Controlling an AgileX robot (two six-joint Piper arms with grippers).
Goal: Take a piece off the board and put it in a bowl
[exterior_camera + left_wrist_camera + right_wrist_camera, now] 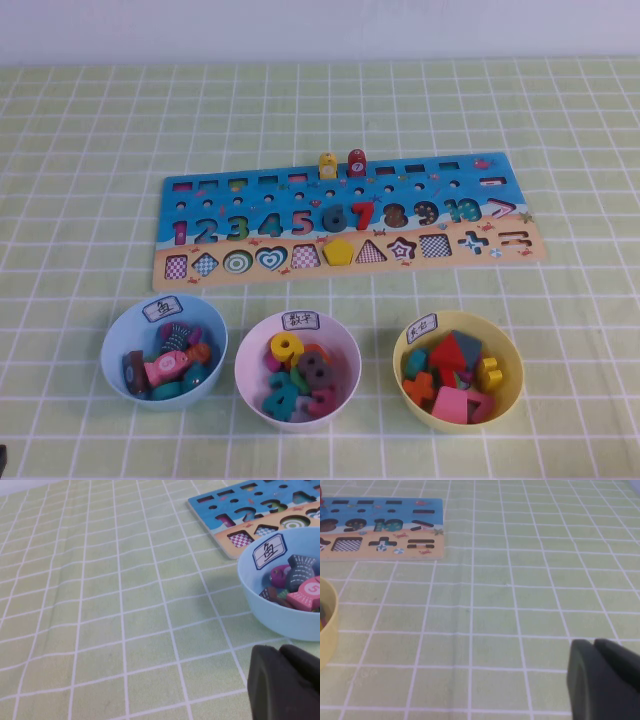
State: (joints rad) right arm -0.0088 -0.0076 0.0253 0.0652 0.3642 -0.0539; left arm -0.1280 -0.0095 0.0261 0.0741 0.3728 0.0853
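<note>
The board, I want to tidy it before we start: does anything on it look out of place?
Mostly tidy. Two small pieces, a red one and a yellow one, stand upright at the far edge of the board while its other slots there sit empty. The board lies slightly askew. The left gripper and right gripper wait low over the tablecloth.

Left tool (285, 682) matte black, rounded edges, right tool (602, 677) same

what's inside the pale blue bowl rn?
The pale blue bowl holds a heap of toy fish: a pink one on top, a grey one, others partly buried. The red piece stands on the board. Left gripper and right gripper sit parked.
</note>
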